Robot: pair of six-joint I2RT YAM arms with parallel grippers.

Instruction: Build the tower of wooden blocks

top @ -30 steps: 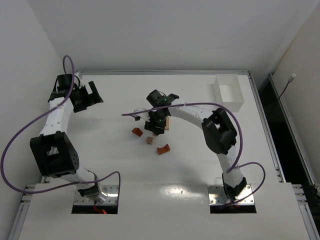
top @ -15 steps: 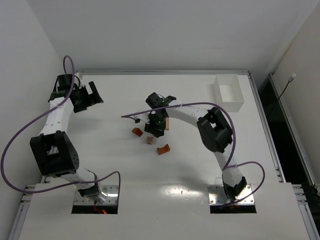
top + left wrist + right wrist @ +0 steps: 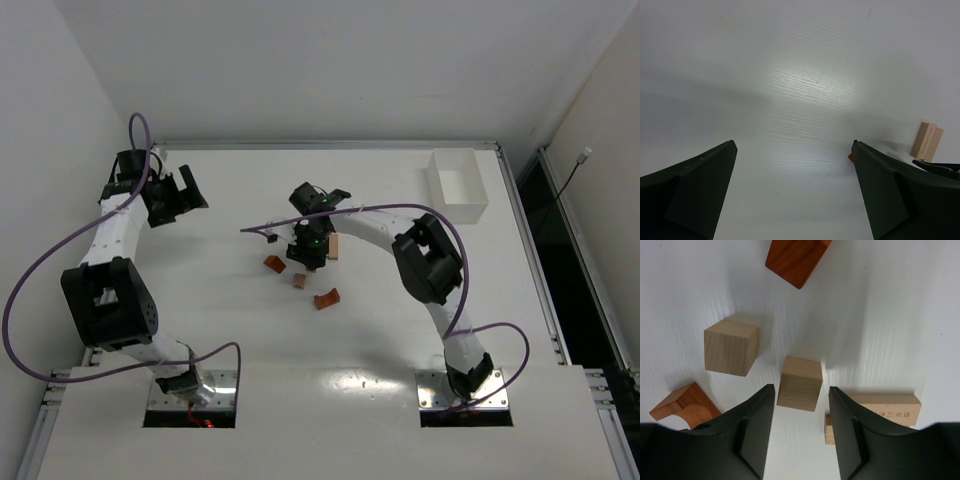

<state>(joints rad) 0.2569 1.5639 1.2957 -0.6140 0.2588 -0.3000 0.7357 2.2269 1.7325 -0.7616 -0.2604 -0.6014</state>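
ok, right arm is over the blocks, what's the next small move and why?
Probably close the right gripper on the tan cube: it sits centred between the open jaws, with a gap visible on each side, so nothing is gripped yet.

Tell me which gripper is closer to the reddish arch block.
Right. The right gripper hangs just beyond the arch block; the left gripper is far off toward the table's far-left corner.

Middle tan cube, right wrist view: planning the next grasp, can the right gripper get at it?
Probably yes: the middle tan cube sits between the open right gripper's fingertips, nothing blocking; the tan bar lies outside.
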